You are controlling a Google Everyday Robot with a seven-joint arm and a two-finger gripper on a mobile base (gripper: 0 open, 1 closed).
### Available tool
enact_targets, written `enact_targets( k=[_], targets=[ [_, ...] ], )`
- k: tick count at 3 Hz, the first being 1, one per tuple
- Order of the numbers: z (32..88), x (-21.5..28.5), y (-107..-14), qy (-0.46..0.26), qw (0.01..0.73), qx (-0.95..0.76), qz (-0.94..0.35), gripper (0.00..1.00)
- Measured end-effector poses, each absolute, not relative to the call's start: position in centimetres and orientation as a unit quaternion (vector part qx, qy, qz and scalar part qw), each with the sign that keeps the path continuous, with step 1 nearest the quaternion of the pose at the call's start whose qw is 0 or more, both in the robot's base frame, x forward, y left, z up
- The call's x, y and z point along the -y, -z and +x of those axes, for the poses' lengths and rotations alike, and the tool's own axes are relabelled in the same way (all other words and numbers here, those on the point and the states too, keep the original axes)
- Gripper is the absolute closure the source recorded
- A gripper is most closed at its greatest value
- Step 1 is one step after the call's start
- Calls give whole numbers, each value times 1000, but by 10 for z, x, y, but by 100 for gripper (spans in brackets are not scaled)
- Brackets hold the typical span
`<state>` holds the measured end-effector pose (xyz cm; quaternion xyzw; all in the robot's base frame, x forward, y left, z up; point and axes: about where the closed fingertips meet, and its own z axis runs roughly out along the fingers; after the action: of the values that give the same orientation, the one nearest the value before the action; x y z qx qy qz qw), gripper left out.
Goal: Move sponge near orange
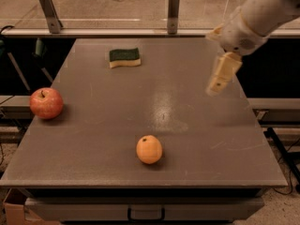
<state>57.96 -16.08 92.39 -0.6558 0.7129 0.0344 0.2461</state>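
The hand [218,81] hangs in the air over the right side of the worktop [197,130], at the end of a pale arm [262,11] that reaches in from the upper right corner. It is cream-coloured and points down and slightly left. Nothing can be seen in its hold, and how far open it is cannot be told from this angle. The sponge [124,57] lies flat on the far part of the worktop, left of the middle and well apart from the hand. It is a rectangular block with wavy edges, with a dark green scrub layer on top and pale yellow foam showing below along its near and right sides. The orange [149,149] sits on the near part of the worktop, roughly at the middle of its width. It is small, round and evenly orange, with a dark stem dot on top. It is well apart from the sponge, with bare grey surface between them. A red apple [46,103] with a short stem stands at the left edge, larger than the orange and apart from both other things. By count there are one sponge, one orange and one apple. Two upright metal posts [48,11] rise behind the far edge.
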Motion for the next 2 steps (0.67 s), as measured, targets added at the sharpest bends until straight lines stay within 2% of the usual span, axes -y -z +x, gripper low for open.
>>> enact_targets(
  k=[2],
  targets=[
    [688,58,-895,-108,328,-676,-651,0]
  ],
)
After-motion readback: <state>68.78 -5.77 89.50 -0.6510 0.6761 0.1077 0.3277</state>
